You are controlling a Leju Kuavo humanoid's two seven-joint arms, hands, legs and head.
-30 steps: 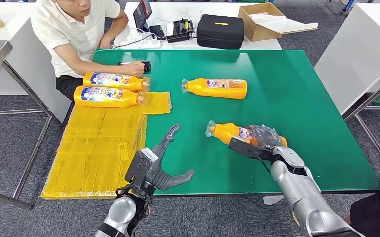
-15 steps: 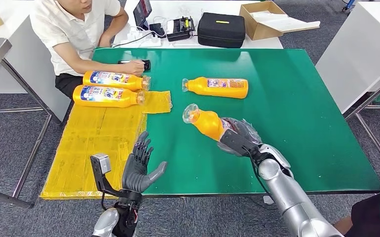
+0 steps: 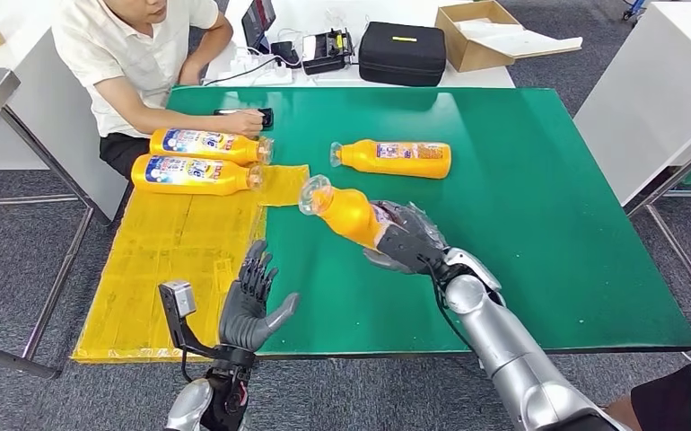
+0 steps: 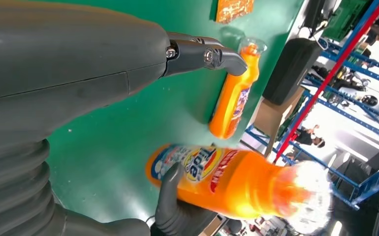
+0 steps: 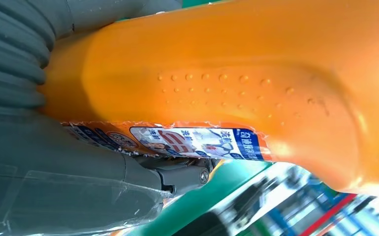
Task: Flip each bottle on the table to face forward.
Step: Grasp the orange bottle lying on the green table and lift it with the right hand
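My right hand [image 3: 406, 241] grips an orange bottle [image 3: 346, 211] by its body and holds it lifted above the green table [image 3: 539, 180], clear cap pointing up and to the left. The same bottle [image 4: 227, 179] shows its blue and red label in the left wrist view, and its orange body [image 5: 236, 78] is close up in the right wrist view. My left hand [image 3: 252, 301] is raised at the table's near edge, fingers spread, holding nothing. Another orange bottle [image 3: 394, 158] lies on its side farther back. Two bottles [image 3: 200, 160] lie side by side at the far left, labels up.
A yellow mat [image 3: 176, 260] covers the table's left part. A seated person [image 3: 131, 54] rests a hand by a black phone [image 3: 245, 114] at the far left corner. A black case [image 3: 403, 54] and a cardboard box [image 3: 485, 34] sit on the white table behind.
My right hand has lifted the bottle off the table and carried it up and to the left. My left hand has turned upright with its fingers raised.
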